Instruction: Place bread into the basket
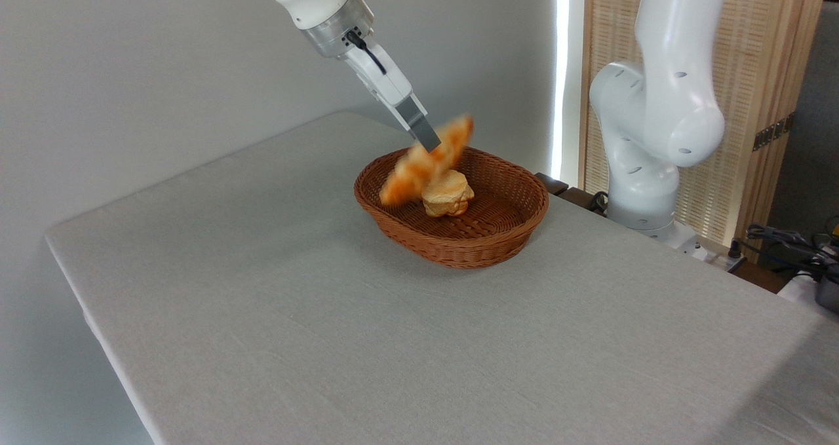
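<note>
The long golden bread is motion-blurred and tilted, its upper tip toward the back right and its lower tip over the left side of the brown wicker basket. My gripper reaches down from the upper left, sharp in the picture, its grey fingertip at the loaf's middle. Only one finger shows from this side. The loaf appears loose from the fingers and is dropping inside the basket's rim, just above a small round bun.
The basket stands toward the back right of the grey cloth-covered table. The arm's white base stands behind the table's right edge. Cables and gear lie at the far right.
</note>
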Controlling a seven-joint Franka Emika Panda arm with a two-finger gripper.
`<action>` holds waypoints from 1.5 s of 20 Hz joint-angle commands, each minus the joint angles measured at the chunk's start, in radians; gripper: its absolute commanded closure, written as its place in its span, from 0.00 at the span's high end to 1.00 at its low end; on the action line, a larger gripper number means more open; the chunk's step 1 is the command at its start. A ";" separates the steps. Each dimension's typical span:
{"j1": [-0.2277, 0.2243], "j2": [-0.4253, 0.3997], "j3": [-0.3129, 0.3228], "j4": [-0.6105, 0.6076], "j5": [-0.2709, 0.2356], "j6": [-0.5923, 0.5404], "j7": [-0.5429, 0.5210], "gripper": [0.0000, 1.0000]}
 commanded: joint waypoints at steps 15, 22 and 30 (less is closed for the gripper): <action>-0.003 -0.009 0.113 0.036 0.096 0.319 -0.013 1.00; -0.001 0.030 0.251 0.036 0.098 0.523 -0.011 1.00; 0.000 0.100 0.305 0.040 0.088 0.720 -0.007 1.00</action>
